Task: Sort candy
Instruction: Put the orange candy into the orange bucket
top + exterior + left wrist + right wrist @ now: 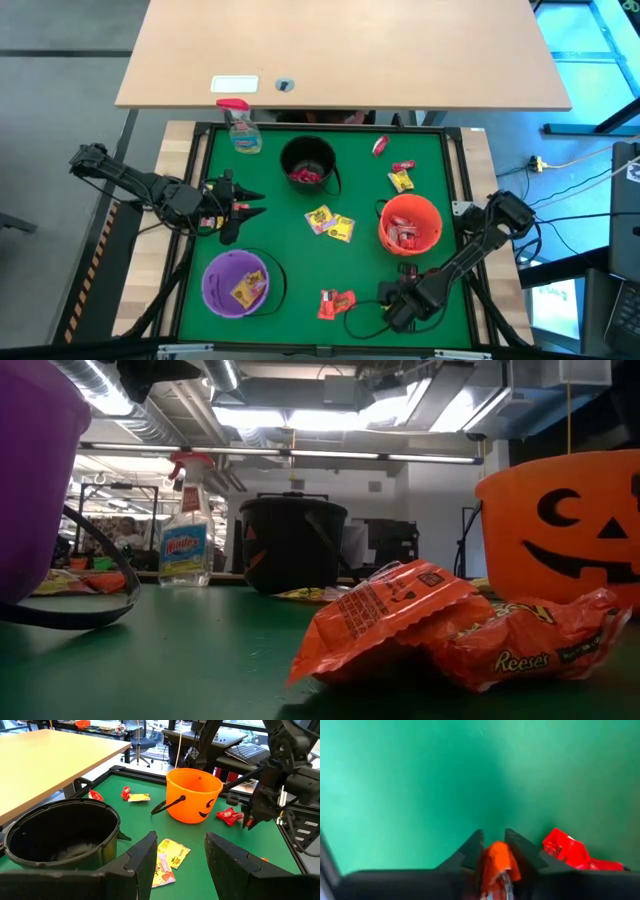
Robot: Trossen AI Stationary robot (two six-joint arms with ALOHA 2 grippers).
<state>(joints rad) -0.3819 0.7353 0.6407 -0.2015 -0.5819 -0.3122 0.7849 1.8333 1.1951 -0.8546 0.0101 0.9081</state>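
Observation:
Wrapped candy lies scattered on the green mat: two yellow packets (330, 224) mid-table, orange-red packets (335, 302) near the front edge, and red and yellow ones (400, 172) at the far right. Some candy also sits inside the black bucket (308, 165), orange bucket (410, 222) and purple bucket (237, 282). My right gripper (392, 305) is at the near edge, right of the orange-red packets, shut on an orange packet (497, 862). My left gripper (180, 865) hovers open at the left, between the black and purple buckets, facing the yellow packets (167, 857). My right gripper pinches an orange packet (496, 856) between its two fingers (470, 851), which point down at the mat from above. The packet's end shows between the fingertips, and the rest is hidden behind the fingers. Whether it is lifted clear of the mat, I cannot tell.
A clear spray bottle with a red top (240, 125) stands at the far left corner. A red packet (570, 851) lies on the mat close to my right gripper. The mat has a raised black frame (200, 140), and a wooden table (340, 50) stands beyond it.

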